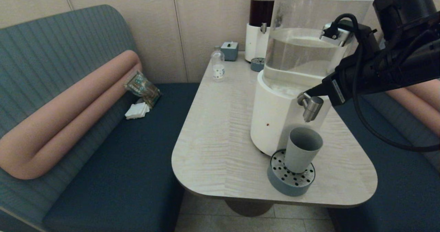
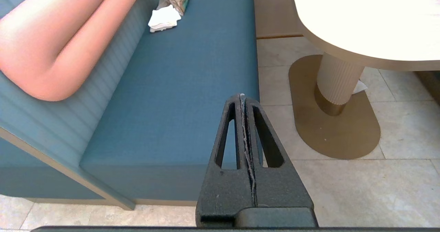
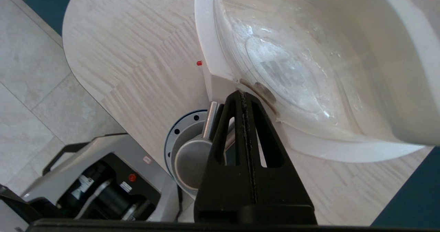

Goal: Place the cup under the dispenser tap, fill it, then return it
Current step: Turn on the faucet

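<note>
Cup (image 1: 302, 149) stands on drip tray (image 1: 279, 182) under tap (image 1: 312, 108); light, rigid, smooth; grasp mid-wall. Right gripper (image 3: 243, 95) clenched, empty, at tap

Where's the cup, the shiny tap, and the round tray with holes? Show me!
cup (image 1: 302, 149): head view, on its grey-blue side wall.
dispenser tap (image 1: 312, 109): head view, on the steel spout above the cup.
drip tray (image 1: 282, 184): head view, on its front rim wall.
</note>
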`<state>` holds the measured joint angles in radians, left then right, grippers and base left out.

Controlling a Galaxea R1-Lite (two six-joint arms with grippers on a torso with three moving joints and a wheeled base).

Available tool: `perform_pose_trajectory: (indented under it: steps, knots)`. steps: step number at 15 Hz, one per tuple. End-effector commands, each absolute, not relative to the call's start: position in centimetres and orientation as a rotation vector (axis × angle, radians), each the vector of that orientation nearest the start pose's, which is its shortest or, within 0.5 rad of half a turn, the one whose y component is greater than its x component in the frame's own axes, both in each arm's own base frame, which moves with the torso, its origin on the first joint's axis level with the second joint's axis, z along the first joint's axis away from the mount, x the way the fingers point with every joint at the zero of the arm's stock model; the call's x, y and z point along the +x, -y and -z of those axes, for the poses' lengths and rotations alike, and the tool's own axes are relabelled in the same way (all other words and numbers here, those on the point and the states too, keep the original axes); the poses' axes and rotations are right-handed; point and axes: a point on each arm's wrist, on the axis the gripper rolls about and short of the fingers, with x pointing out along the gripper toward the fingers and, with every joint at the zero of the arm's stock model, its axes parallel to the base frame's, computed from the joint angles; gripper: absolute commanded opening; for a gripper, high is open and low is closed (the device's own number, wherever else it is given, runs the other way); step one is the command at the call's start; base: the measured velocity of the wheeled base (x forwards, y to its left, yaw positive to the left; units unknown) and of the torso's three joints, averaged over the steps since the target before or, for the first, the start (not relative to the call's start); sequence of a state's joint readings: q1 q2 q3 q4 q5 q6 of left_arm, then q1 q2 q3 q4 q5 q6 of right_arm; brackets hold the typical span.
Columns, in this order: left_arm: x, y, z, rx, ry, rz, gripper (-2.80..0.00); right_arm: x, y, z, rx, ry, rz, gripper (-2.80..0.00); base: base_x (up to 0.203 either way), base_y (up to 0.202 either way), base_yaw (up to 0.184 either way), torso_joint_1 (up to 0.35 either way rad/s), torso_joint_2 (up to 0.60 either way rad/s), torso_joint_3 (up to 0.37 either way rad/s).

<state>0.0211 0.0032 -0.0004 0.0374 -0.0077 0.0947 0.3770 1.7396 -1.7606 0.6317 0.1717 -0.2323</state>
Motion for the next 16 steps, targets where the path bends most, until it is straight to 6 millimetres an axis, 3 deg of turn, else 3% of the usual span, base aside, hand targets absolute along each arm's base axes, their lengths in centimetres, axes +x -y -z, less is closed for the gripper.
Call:
perform_pose_trajectory:
  steps: [1,16]
  knots:
    - [-2.26,0.07,-7.20,0.094,-0.042,-0.012,-2.80,28.53,-11.78,-31.44,-0.295,-0.558,-0.609,-2.80,0.000,0.000,0.000,0.000,0.00,0.000]
    - [-2.26,0.07,-7.20,0.094,-0.042,-0.012,-2.80,28.44,-11.46,-31.37,-0.306,-0.551,-0.605,-2.80,0.000,0.000,0.000,0.000,0.00,0.000]
